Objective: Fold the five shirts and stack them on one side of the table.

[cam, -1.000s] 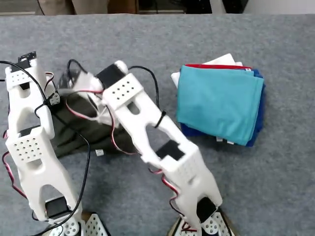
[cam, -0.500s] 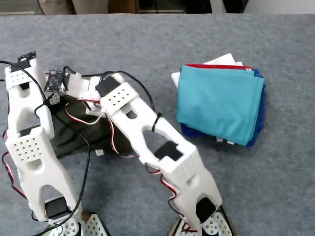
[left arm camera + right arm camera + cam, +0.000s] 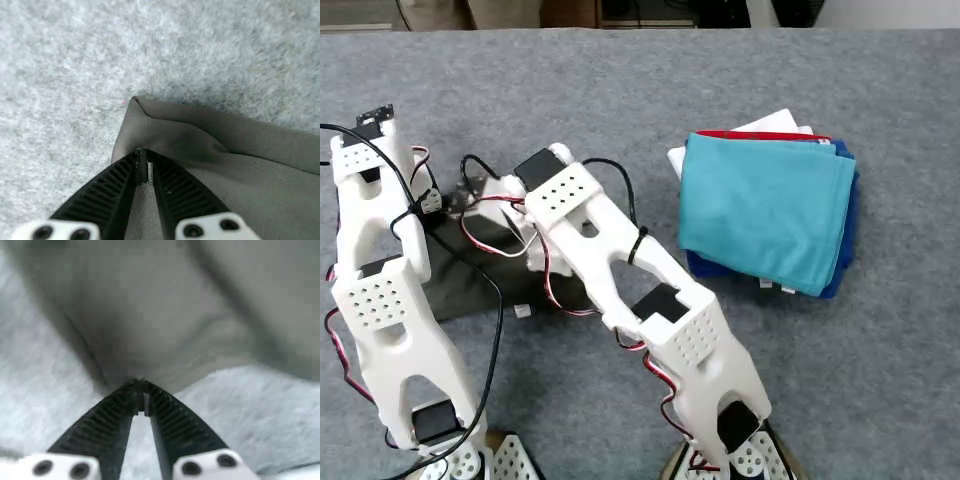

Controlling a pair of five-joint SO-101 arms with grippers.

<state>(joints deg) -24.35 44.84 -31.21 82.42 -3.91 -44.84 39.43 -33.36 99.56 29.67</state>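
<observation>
A dark grey shirt (image 3: 470,285) lies on the left part of the table, partly under both arms. In the left wrist view my left gripper (image 3: 144,162) is shut on a raised fold of this shirt (image 3: 225,160), close to its corner. My right gripper (image 3: 140,399) is shut at the edge of the same shirt (image 3: 165,315), where the cloth meets the table. The right arm (image 3: 590,230) reaches across to the left, and the left arm (image 3: 375,250) stands along the shirt's left side. A stack of folded shirts with a teal one (image 3: 760,215) on top sits at the right.
Under the teal shirt show a blue shirt (image 3: 847,235), a red edge (image 3: 760,134) and a white one (image 3: 775,123). Grey felt (image 3: 620,80) covers the table, bare at the back and at the front right. Loose arm cables (image 3: 500,300) hang over the dark shirt.
The right gripper came down a little to the dark shirt's right edge. The shirt now lies flatter. The left arm and the stack have not moved.
</observation>
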